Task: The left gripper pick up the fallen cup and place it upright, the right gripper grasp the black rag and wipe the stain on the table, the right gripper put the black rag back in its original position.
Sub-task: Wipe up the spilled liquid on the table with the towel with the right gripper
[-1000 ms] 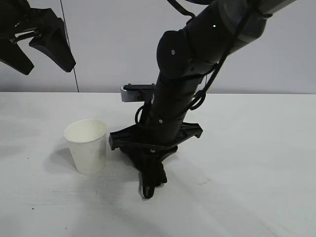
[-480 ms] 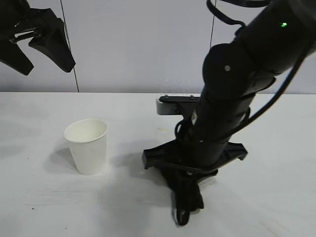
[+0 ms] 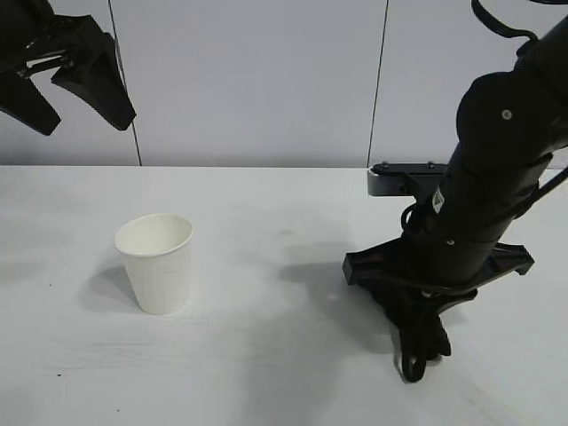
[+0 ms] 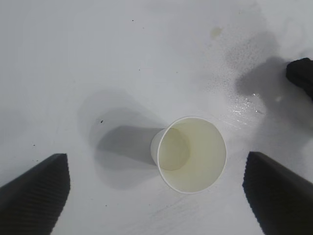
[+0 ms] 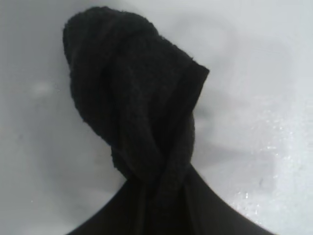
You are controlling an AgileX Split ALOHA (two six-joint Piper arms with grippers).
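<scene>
Right end effector (image 3: 415, 364) points steeply down at the counter (image 3: 266, 355), clamped on the rag (image 5: 132, 98), which hangs bunched from its fingertips with its lower end at the surface. Left end effector (image 3: 67, 75) hangs high above the counter's far left, fingers (image 4: 34, 191) spread wide and empty. Below it the cup (image 3: 157, 263) stands upright, well apart from the rag, its inside tinted faintly yellow. Beside the cup, toward the rag, the counter shows a wet sheen and a small yellowish spot of stain (image 4: 216, 32).
</scene>
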